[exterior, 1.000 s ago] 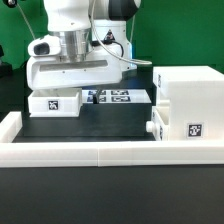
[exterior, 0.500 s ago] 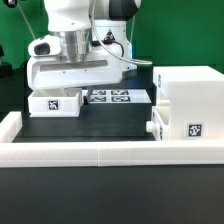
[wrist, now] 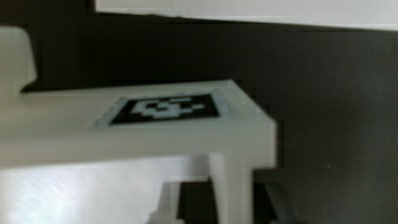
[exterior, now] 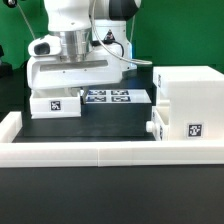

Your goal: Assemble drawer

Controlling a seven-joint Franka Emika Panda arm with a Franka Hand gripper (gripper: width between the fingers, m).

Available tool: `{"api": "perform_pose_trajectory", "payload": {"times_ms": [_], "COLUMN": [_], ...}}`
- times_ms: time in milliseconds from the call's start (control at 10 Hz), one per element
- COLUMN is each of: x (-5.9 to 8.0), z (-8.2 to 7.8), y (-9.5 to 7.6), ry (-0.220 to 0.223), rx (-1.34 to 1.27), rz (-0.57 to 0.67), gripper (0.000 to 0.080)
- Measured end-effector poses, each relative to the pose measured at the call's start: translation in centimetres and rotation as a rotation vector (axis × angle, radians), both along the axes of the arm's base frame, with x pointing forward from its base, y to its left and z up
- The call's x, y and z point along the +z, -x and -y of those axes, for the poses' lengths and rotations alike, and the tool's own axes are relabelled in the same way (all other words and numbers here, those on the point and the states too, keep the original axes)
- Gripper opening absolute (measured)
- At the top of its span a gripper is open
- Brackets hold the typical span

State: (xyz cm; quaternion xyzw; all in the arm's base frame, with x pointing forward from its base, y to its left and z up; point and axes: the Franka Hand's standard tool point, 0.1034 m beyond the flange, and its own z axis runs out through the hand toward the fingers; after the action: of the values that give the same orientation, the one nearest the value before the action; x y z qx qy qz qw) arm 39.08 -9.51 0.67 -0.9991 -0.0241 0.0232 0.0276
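Observation:
A small white open-top tray (exterior: 55,104) with a square tag stands on the black table at the exterior view's left. My gripper (exterior: 68,90) reaches down onto it from above. In the wrist view the gripper (wrist: 228,205) has a dark finger close on each side of a thin wall of the tray (wrist: 169,125), so it is shut on it. The large boxy housing (exterior: 190,95) stands at the exterior view's right. A second tray with a knob (exterior: 152,128) appears to sit in its lower slot.
The marker board (exterior: 115,97) lies flat between the small tray and the housing. A long low white border wall (exterior: 100,150) runs along the front and up the exterior view's left side. A green backdrop and cables are behind the arm.

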Motion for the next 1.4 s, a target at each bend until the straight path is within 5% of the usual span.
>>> {"api": "perform_pose_trajectory", "payload": {"times_ms": [300, 900, 1400], "x": [0.1, 4.5, 3.9], "z": [-0.1, -2.6, -2.4], "y": [-0.1, -4.8, -4.7], "ry": [0.0, -0.022, -0.045], "rx": [0.005, 0.175, 0.526], "rz": [-0.001, -0.009, 0.006], "gripper": [0.004, 0.0041, 0.0041]}}
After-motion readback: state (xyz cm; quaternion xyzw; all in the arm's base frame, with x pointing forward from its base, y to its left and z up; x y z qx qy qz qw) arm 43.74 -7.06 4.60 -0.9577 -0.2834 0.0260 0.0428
